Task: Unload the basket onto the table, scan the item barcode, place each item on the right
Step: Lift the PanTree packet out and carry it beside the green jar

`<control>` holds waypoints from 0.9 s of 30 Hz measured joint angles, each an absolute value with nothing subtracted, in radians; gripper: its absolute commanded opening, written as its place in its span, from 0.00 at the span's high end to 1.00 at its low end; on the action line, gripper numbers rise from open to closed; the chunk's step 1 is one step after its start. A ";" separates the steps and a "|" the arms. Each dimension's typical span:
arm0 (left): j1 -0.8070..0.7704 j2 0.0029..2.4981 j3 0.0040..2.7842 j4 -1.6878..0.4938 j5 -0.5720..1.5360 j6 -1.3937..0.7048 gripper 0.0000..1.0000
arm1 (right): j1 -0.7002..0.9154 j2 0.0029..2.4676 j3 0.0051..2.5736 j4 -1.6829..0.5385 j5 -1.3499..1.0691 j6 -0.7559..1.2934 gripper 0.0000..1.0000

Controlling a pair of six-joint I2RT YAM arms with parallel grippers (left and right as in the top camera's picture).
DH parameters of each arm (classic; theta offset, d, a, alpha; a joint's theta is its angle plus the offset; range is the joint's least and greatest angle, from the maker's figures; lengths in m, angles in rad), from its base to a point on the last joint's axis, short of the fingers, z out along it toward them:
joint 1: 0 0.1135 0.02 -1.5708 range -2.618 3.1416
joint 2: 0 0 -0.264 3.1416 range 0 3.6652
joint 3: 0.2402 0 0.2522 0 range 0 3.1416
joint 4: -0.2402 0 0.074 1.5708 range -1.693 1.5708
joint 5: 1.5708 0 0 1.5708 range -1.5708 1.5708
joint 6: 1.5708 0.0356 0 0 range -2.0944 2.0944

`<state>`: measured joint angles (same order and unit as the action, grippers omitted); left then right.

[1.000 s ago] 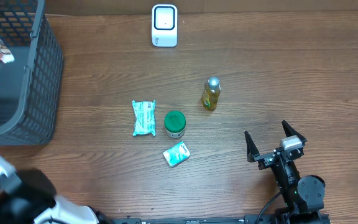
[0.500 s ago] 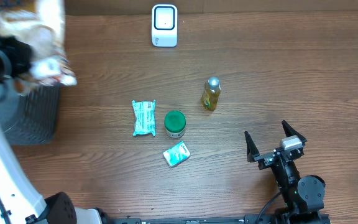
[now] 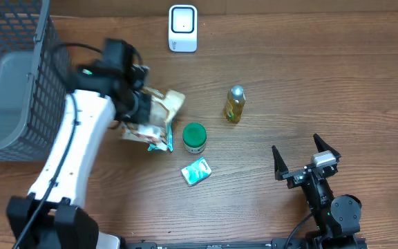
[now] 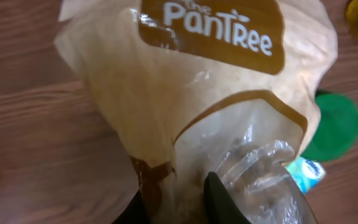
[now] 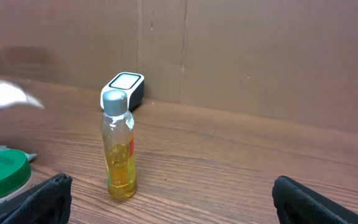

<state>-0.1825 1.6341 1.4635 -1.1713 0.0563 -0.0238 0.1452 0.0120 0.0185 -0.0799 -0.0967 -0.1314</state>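
The right gripper (image 3: 302, 162) sits nearest the base with its fingers spread wide and nothing between them; it presents no hazard unless it is moved. Further out, a small teal-and-white packet (image 3: 196, 171), a green-lidded jar (image 3: 194, 137) and a teal pouch (image 3: 161, 142) lie under or beside the load. The left gripper (image 3: 142, 109) is clamped on the PanTree bag (image 4: 197, 93). It pinches only the thin clear film at one end, and the bag hangs over the pouch, just beside the jar. First risk: the film looks slick and crumpled, so the bag can slip or twist in the pinch during a fast swing. Second risk: a low carry can drag the bag across the jar, or across the bottle of yellow liquid (image 3: 234, 104) beyond it, and tip either one. Third risk: no barcode is visible in any view, so the coded face may end up turned away from the barcode scanner (image 3: 183, 28) at the far edge, giving no read. Slack film can also fold over the code.
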 measured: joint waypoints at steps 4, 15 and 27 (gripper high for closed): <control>-0.216 1.635 1.337 -1.045 0.023 -0.062 0.82 | 0.145 0.012 0.019 -0.080 -0.097 -0.131 0.00; -0.221 1.635 1.177 -0.927 -0.007 -0.133 0.34 | 0.145 0.012 0.019 -0.080 -0.097 -0.131 0.00; -0.211 1.634 1.288 -0.972 0.019 -0.135 0.24 | 0.145 0.012 0.019 -0.080 -0.097 -0.131 0.00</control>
